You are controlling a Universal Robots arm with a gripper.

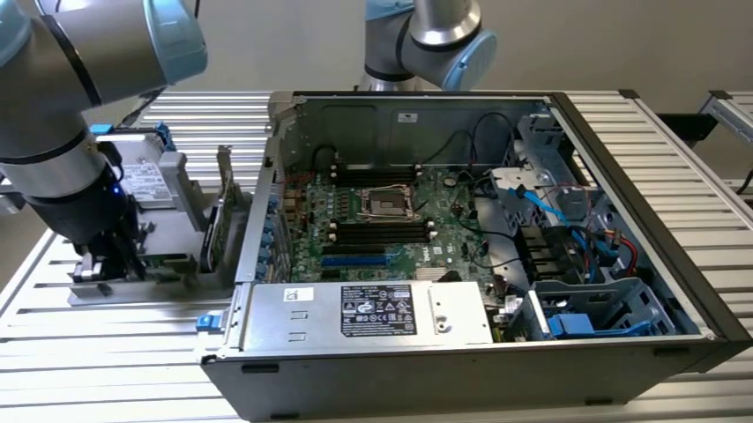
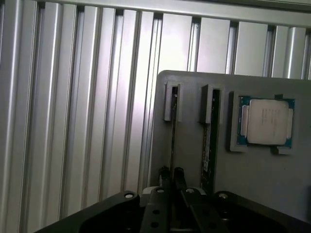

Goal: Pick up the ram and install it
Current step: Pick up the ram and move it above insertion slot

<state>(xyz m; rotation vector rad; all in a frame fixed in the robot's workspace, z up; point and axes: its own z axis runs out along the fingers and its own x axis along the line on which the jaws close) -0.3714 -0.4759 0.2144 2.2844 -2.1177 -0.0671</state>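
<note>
My gripper (image 2: 172, 174) is clenched on the ram (image 2: 173, 138), which stands on edge in its holder (image 2: 252, 170) slot beside the case (image 1: 353, 132), so both fingers (image 2: 165, 175) can pinch its flat faces

Silver ribs, grey tray, green boards

The gripper (image 2: 172, 174) is black; the ram (image 2: 173, 141) at its tips shows as a thin dark edge, and the second stick (image 2: 208, 145) beside it is dark green. The holder (image 2: 194, 92) is plain matt grey, and the processor (image 2: 266, 121) farther to that side is silver framed in teal. The counter (image 2: 73, 121) below is bright silver with lengthwise ribs. Well away from the gripper, the computer case (image 1: 389, 132) is grey inside, the motherboard (image 1: 436, 220) green, and the power supply (image 1: 459, 313) silver with a black label (image 1: 379, 310).
</note>
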